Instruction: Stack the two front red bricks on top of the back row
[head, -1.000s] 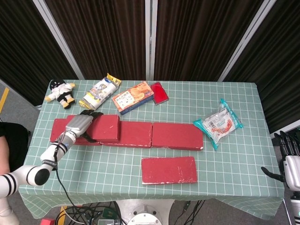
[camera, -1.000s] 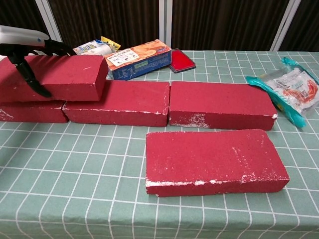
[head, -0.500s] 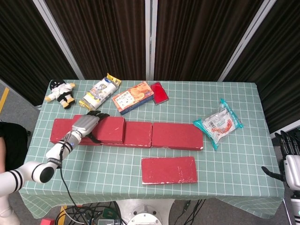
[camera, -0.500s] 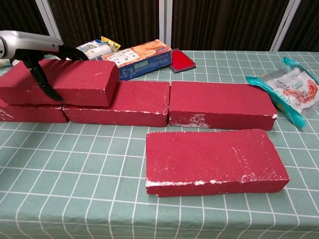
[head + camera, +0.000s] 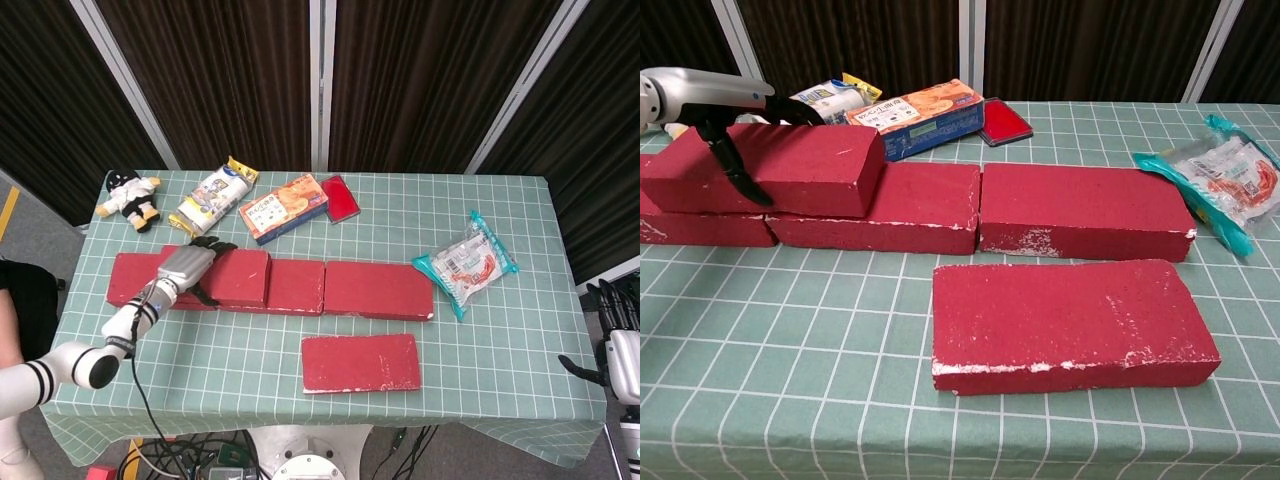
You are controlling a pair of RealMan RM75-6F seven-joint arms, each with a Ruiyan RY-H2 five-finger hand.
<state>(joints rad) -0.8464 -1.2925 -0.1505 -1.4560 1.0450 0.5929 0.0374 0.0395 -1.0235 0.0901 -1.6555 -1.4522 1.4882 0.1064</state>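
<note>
Three red bricks form a back row (image 5: pixel 300 287) (image 5: pixel 1080 210) across the green checked table (image 5: pixel 500 350). My left hand (image 5: pixel 188 268) (image 5: pixel 725 110) grips another red brick (image 5: pixel 238 277) (image 5: pixel 800 168) that lies on top of the row's left end, straddling the left and middle bricks. One more red brick (image 5: pixel 360 362) (image 5: pixel 1070 325) lies flat in front, alone near the table's front edge. At the right border of the head view, my right hand (image 5: pixel 618 335) hangs beside the table, away from every brick; its fingers are spread open and empty.
Along the back of the table lie a plush toy (image 5: pixel 130 197), a snack bag (image 5: pixel 212 195), an orange box (image 5: pixel 283 208) (image 5: pixel 915 118) and a red pad (image 5: pixel 340 198) (image 5: pixel 1003 121). A teal packet (image 5: pixel 467 262) (image 5: pixel 1225 180) lies at the right.
My left hand has carried the gripped brick to the right along the top of the back row. The front brick and the right hand have not moved.
</note>
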